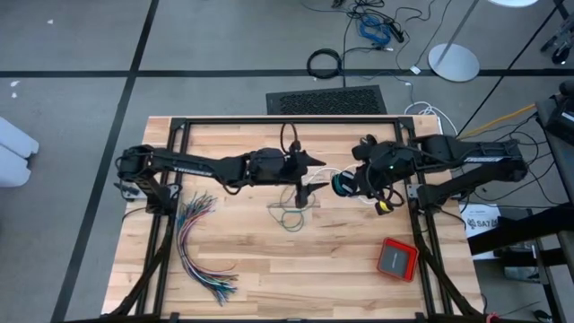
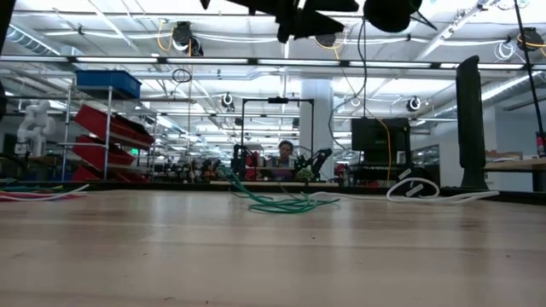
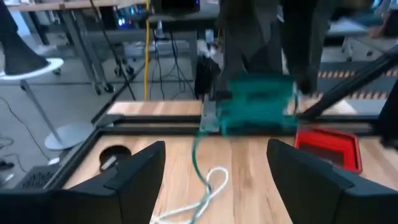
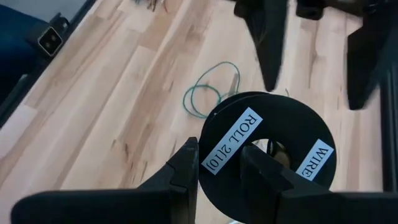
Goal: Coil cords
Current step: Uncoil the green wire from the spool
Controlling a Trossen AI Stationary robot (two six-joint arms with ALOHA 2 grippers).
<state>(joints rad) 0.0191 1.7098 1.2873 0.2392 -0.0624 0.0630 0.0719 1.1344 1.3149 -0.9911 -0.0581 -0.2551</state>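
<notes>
My right gripper (image 1: 348,185) (image 4: 221,158) is shut on a black spool (image 4: 267,146) labelled "ROLL 2|10" and "WIRE", wound with the teal-green cord (image 3: 255,102), and holds it above the table's middle. From the spool the teal cord hangs down (image 3: 196,155) to loose loops lying on the table (image 1: 291,217) (image 2: 281,203) (image 4: 208,93). A white cord end (image 3: 208,190) lies beside those loops. My left gripper (image 1: 314,176) (image 3: 216,152) stands open just left of the spool and faces it, with nothing between its fingers. My right gripper holds the spool by its near flange (image 4: 227,146), the labelled face toward the wrist. One finger (image 4: 186,171) stands outside the rim. The other (image 4: 264,174) seems to reach in at the centre hole. The spool is lifted clear of the table.
A fanned bundle of many-coloured wires (image 1: 199,242) lies at the table's left. A red box (image 1: 396,258) sits near the front right. The black frame rails (image 1: 287,119) border the tabletop. A white cable (image 2: 409,189) shows at the right in the low view.
</notes>
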